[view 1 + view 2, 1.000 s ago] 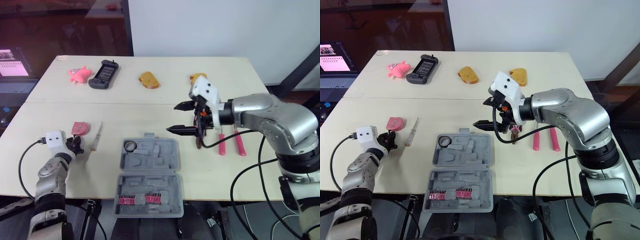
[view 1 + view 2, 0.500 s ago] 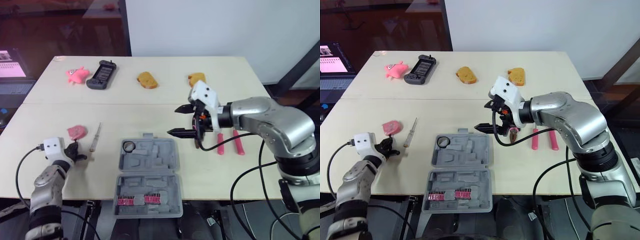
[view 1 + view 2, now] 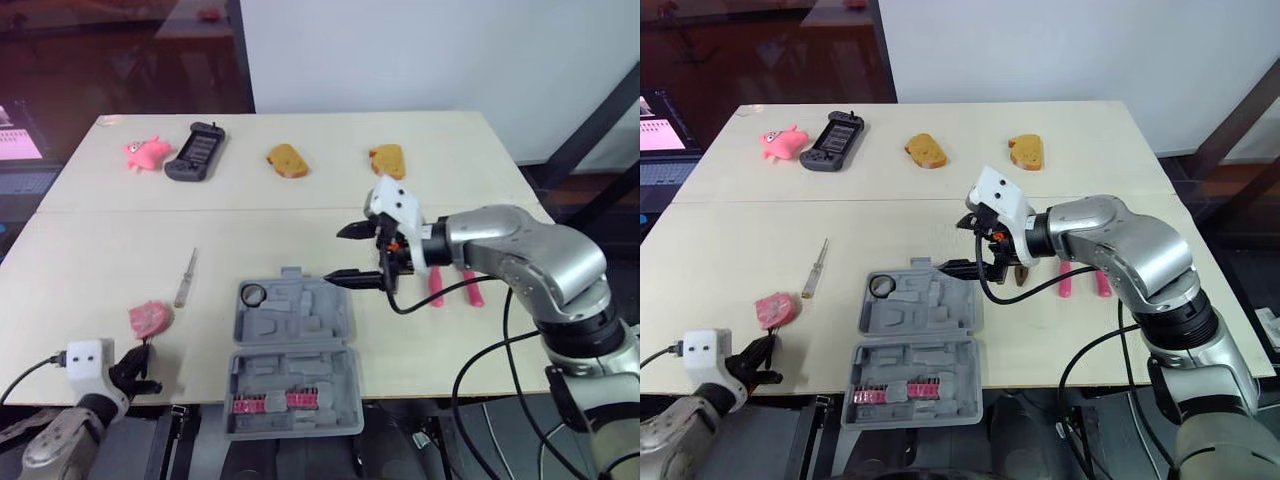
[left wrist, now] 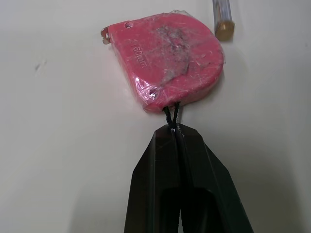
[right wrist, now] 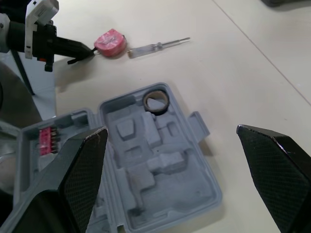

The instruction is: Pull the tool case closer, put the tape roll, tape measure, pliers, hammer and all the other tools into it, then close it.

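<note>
Pinching the thin black cord of the pink tape measure (image 4: 167, 60), the left gripper (image 4: 176, 127) has its two fingers pressed together on the loop and not on the body. The tape measure lies flat on the table (image 3: 90, 250) near the front left edge. It sits just short of the handle end of the screwdriver (image 3: 186, 277) and well to the left of the open tool case (image 3: 295, 330). The tape roll (image 3: 254, 294) already sits in the far left pocket of the case.

The right gripper (image 3: 335, 255) hovers over the far right corner of the case with its fingers wide apart, holding nothing. The pliers (image 3: 437, 285) lie on the table just beyond it.

The step in hand looks like dragging the tape measure by its cord toward the front edge of the table. Because the hold is on a slack cord, the body will likely trail and swing. A slow, low pull suits it, with a steady move that stays clear of the screwdriver. The left gripper should bring the tape measure to rest on the table before opening. The right gripper would do well to stay out of that path, or to steady the case rim.
</note>
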Action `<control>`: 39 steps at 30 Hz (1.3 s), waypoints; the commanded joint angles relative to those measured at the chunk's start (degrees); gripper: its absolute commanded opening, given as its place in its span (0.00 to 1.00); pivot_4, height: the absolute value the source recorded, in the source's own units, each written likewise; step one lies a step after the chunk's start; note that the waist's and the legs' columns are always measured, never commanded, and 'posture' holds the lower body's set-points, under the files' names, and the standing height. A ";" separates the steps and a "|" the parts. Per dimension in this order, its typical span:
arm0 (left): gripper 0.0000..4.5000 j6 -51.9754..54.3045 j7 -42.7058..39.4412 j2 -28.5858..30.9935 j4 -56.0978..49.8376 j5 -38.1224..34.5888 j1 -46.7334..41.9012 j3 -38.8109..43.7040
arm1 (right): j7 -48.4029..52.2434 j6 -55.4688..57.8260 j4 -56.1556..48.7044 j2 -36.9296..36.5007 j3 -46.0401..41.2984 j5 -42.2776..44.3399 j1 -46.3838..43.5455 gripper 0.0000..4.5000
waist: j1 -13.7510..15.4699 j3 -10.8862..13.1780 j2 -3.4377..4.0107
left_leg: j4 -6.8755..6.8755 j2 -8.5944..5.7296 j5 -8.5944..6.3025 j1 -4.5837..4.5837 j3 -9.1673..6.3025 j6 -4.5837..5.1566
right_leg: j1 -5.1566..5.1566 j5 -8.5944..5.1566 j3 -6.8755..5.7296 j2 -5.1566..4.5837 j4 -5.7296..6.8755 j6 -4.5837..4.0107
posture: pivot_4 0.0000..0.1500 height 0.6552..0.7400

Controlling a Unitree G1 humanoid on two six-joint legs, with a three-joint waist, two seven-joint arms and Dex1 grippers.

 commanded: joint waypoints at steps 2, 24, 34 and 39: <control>0.01 1.76 -1.88 -0.95 -1.41 -0.40 5.78 -0.97 | 2.53 -2.34 -0.19 1.01 -0.78 0.94 -0.69 1.00 | -0.02 0.00 0.01 | -0.03 0.00 -0.01 0.00 0.10 0.00 | 0.00 0.03 0.05 -0.04 -0.13 -0.03 | 1.00 1.00; 1.00 -8.45 -23.57 4.30 -4.55 -6.58 20.06 6.85 | 17.91 -10.06 2.06 -2.17 0.71 0.21 -2.31 1.00 | -0.01 0.02 -0.05 | -0.20 0.04 -0.11 -0.27 0.35 -0.02 | -0.63 0.06 0.21 -0.06 -0.49 -0.08 | 1.00 1.00; 1.00 -14.66 -38.55 16.81 -4.73 -8.47 18.88 15.64 | 20.72 -8.82 1.16 -2.02 0.84 1.84 -3.08 1.00 | 0.19 0.03 -0.12 | 0.17 0.01 -0.11 -0.90 0.35 -0.04 | -1.02 0.19 0.19 -0.13 -0.57 -0.30 | 1.00 1.00; 1.00 -16.40 -42.29 24.05 2.17 -5.81 10.71 14.52 | 21.08 -8.34 0.78 -1.54 0.58 2.69 -3.89 1.00 | -0.06 0.03 -0.12 | 0.12 0.03 -0.10 -0.91 0.35 -0.02 | -0.90 0.22 0.19 -0.07 -0.50 -0.29 | 1.00 1.00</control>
